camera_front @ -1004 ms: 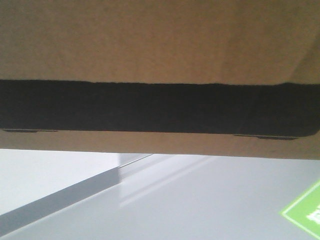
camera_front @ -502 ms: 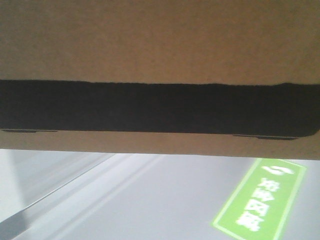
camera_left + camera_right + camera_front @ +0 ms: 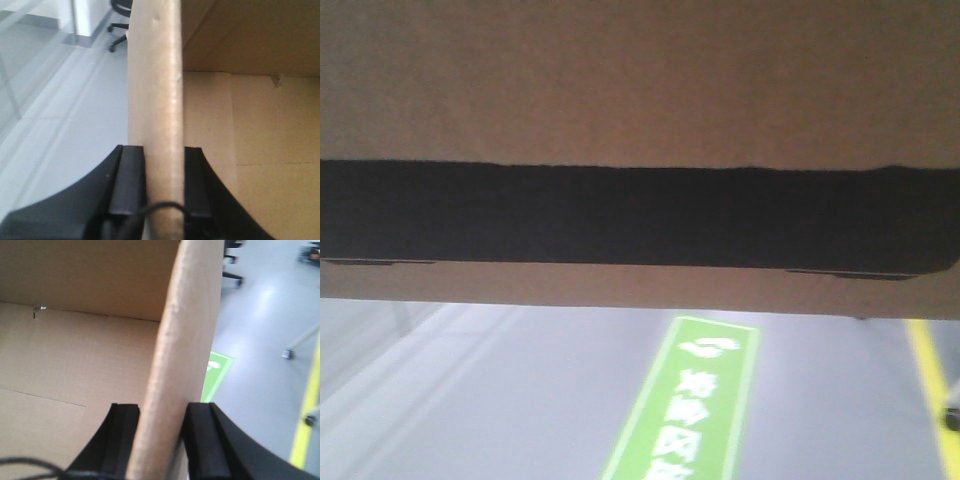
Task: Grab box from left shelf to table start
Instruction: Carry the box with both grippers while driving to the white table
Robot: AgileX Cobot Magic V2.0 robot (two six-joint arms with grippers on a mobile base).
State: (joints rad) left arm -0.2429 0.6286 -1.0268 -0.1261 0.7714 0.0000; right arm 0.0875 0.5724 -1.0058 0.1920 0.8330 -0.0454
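Above the floor (image 3: 500, 400), left end effector (image 3: 156, 180) and right end effector (image 3: 161, 435) each clamp a box (image 3: 640, 90) wall; likely carry step, next needs the counter, unseen.

Floor (image 3: 500, 400): smooth, pale grey, slightly glossy. Green strip (image 3: 692, 405) with white characters marked on it, centre-right; yellow line (image 3: 932, 385) painted near the right edge. Left wrist view: black chair base (image 3: 118, 42) stands on it. Right wrist view: castor (image 3: 287, 354) beside the yellow line.
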